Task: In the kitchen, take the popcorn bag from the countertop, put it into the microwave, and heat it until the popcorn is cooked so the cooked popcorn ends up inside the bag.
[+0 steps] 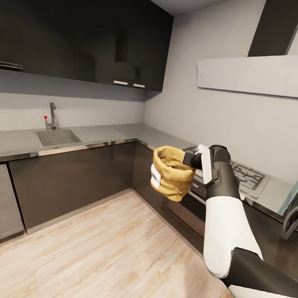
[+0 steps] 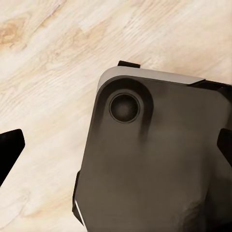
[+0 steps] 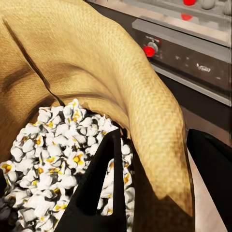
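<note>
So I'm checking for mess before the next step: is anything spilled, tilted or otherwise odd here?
Nothing is spilled. The bag hangs in mid-air over the floor, held by the right tool at its rim and roughly upright. The popcorn inside already looks popped, white and puffy.

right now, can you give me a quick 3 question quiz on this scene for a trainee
1. True or false: the popcorn bag rests on the countertop.
2. What fills the bag, seen from the right wrist?
3. The right gripper grips the bag by: A) its rim, B) its base, C) its label.

Key:
1. False: it is held in the air over the floor.
2. White popcorn.
3. A, one of the jaws inside, one outside.
</note>
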